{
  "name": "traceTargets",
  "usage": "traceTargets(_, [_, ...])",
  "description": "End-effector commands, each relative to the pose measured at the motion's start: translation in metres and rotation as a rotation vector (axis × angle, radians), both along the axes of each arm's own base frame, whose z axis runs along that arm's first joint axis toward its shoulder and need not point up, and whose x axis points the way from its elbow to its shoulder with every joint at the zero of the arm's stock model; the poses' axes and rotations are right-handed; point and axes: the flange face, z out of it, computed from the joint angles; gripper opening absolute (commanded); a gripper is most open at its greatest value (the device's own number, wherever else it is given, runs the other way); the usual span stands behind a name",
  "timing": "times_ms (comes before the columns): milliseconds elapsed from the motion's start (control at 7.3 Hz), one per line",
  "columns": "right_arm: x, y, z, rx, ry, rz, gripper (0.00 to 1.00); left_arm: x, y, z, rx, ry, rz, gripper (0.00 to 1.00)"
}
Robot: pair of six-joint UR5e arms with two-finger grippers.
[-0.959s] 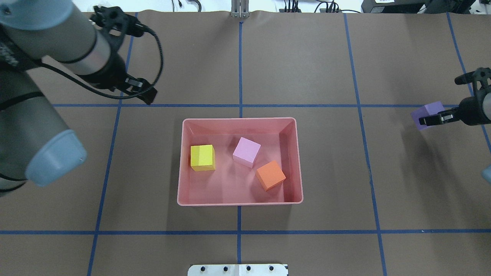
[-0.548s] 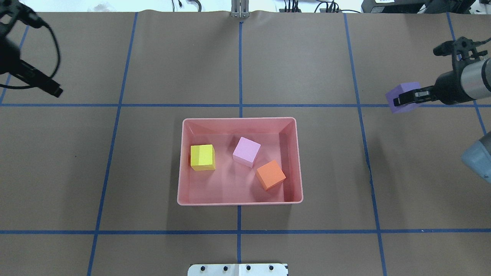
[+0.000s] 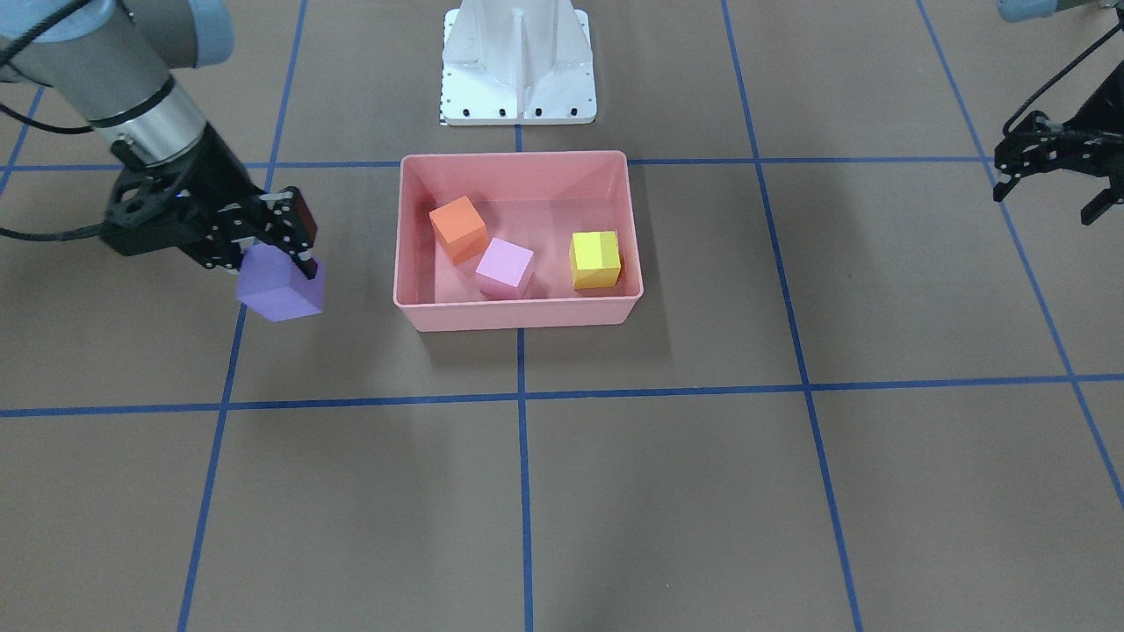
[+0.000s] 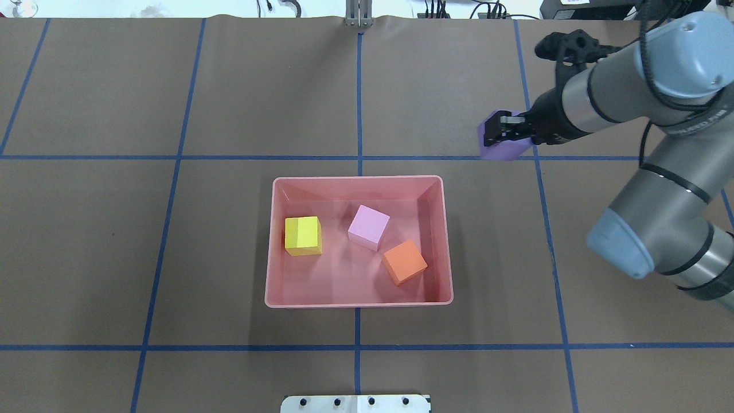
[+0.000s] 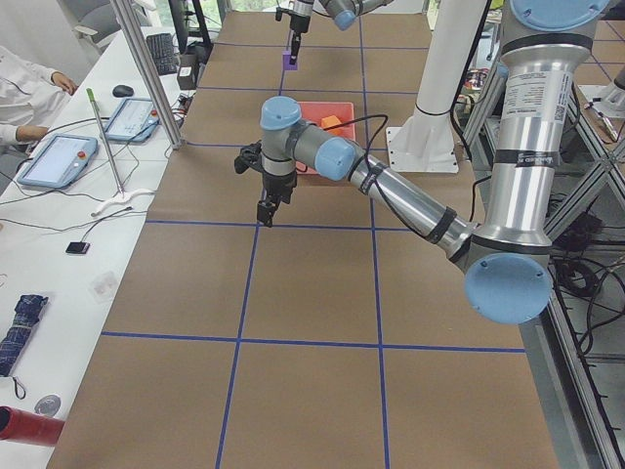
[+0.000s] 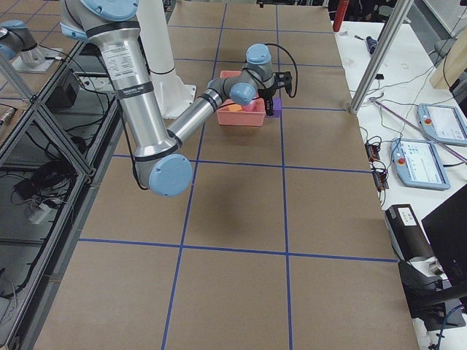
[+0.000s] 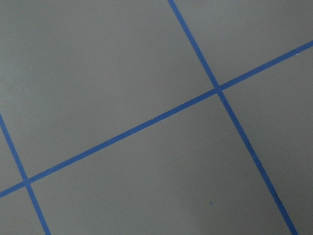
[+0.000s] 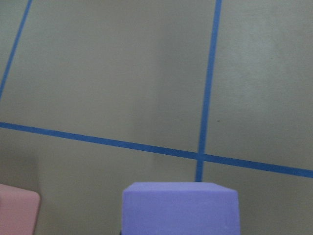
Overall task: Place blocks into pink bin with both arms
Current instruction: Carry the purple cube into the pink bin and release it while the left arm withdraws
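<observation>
Purple block (image 3: 281,291) — between right fingers (image 3: 301,230), outside bin (image 3: 518,313)

Blue tape lines (image 4: 359,103) grid the brown table (image 4: 258,86).

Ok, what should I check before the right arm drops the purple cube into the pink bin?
1. Small matte purple cube clamped in right pincer: ok.
2. Cube over salmon-pink plastic bin: not ok, it hangs outside the rim.
3. Landing room beside yellow cube, lilac-pink cube and orange cube inside: ok.
4. Left pincer far from bin: ok.
5. Left pincer empty: ok.
</observation>
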Motion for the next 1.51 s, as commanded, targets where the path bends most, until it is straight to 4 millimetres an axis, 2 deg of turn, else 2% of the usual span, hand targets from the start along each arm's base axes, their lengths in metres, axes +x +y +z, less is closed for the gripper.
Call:
traceTargets(0, [-0.060, 0.039, -0.077, -0.054, 0.002, 0.047, 0.00, -0.054, 0.012, 0.040, -0.024, -0.026, -0.043, 1.00])
traceTargets(137, [-0.096, 0.067, -0.109, -0.069, 0.012, 0.064, 0.00, -0.093, 0.016, 0.065, 0.001, -0.039, -0.027, 1.00])
traceTargets(274, [-0.132, 0.103, -0.136, -0.075, 0.014, 0.090, 0.00, -0.108, 0.032, 0.087, -0.026, 0.026, -0.013, 1.00])
traceTargets(411, [-0.166, 0.137, -0.153, -0.094, 0.015, 0.110, 0.00, -0.114, 0.036, 0.088, -0.032, 0.041, -0.024, 1.00])
traceTargets(548, [-0.199, 0.163, -0.156, -0.112, 0.029, 0.151, 0.00, -0.114, 0.036, 0.089, -0.037, 0.041, -0.024, 1.00])
traceTargets(685, [-0.212, 0.170, -0.156, -0.125, 0.033, 0.183, 0.61, -0.115, 0.036, 0.089, -0.039, 0.041, -0.026, 1.00])
traceTargets(822, [-0.223, 0.166, -0.158, -0.126, 0.049, 0.183, 0.99, -0.115, 0.038, 0.091, -0.042, 0.041, -0.026, 1.00])
traceTargets(959, [-0.229, 0.164, -0.157, -0.128, 0.061, 0.185, 0.99, -0.115, 0.043, 0.094, -0.048, 0.041, -0.026, 1.00])
traceTargets(1096, [-0.225, 0.165, -0.159, -0.125, 0.078, 0.183, 0.99, -0.115, 0.044, 0.095, -0.051, 0.041, -0.026, 1.00])
traceTargets(1234, [-0.209, 0.169, -0.167, -0.117, 0.087, 0.169, 1.00, -0.116, 0.049, 0.100, -0.062, 0.040, -0.029, 1.00])
traceTargets(1371, [-0.181, 0.160, -0.175, -0.067, 0.111, 0.148, 1.00, -0.121, 0.050, 0.101, -0.065, 0.041, -0.041, 1.00])
